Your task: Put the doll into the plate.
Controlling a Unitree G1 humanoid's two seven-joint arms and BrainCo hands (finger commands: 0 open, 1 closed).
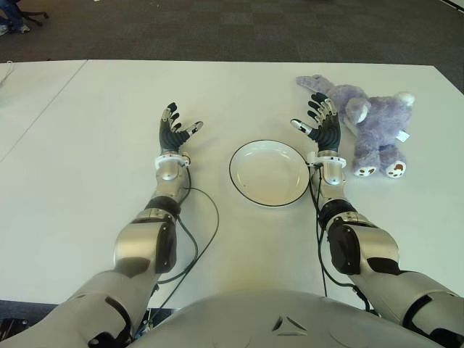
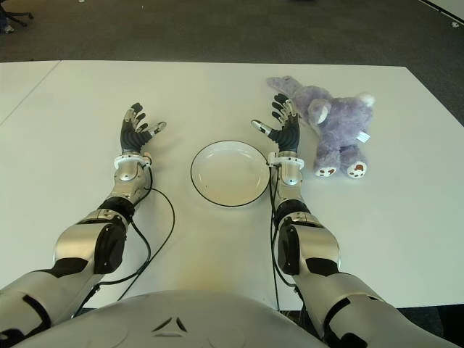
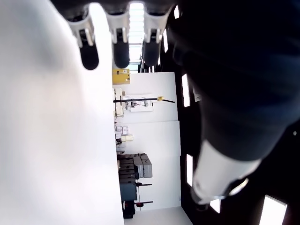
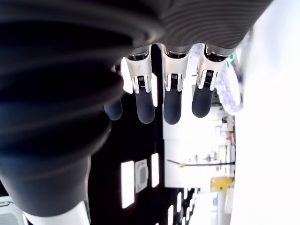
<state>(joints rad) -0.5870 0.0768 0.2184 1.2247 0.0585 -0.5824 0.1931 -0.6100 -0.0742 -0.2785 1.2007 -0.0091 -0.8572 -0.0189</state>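
The doll, a soft, fuzzy purple plush animal, lies on the white table just beside the right hand, on its outer side. That hand holds nothing, fingers spread. The round white plate, dark-rimmed and shallow, sits on the hand's inner side, close by. Beyond the plate, the left hand shows with fingers spread, holding nothing.

This place looks like a lab or an office test room. A large white table stands on dark grey carpet tiles. In the left wrist view, long ceiling lights, white walls and stacked grey cases show a big indoor hall.
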